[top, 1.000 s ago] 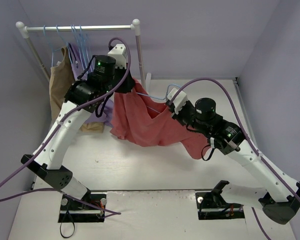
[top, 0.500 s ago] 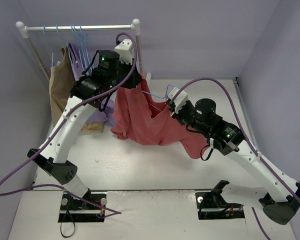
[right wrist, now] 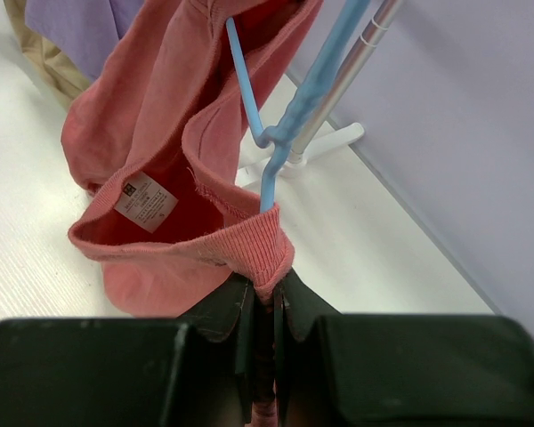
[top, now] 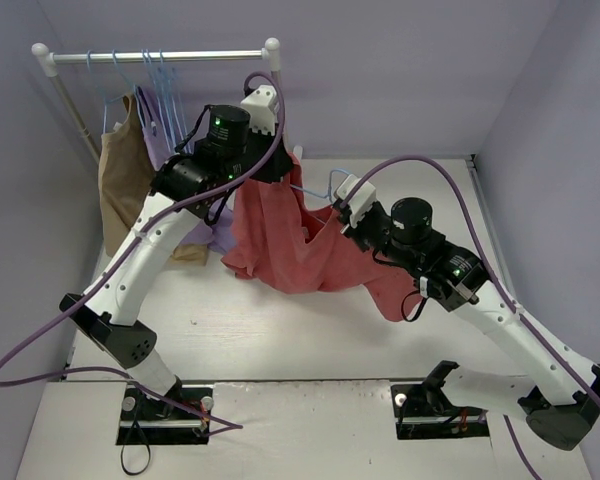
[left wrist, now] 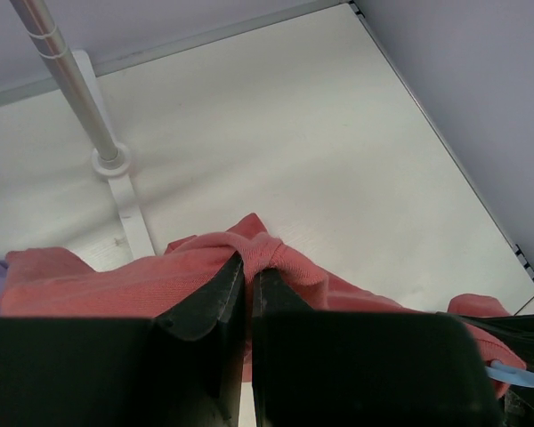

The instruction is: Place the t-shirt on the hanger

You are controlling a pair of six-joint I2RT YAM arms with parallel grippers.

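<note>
The left claw (left wrist: 247,271) has carried its pinch of t-shirt (top: 290,250) rightward, closer to the rack post (left wrist: 69,80).

The white tag (right wrist: 147,201) inside the t-shirt (right wrist: 142,98) bears unreadable print.

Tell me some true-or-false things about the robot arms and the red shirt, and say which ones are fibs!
1. The left gripper and the right gripper both pinch the t-shirt. True.
2. The t-shirt lies neatly folded. False: it hangs bunched between the two grippers.
3. The light-blue hanger is partly tucked behind the shirt's collar. True.
4. The rack has no clothes on it. False: a tan garment and a purple garment hang there.
5. The right gripper is wide open. False: it is shut on the collar.
</note>
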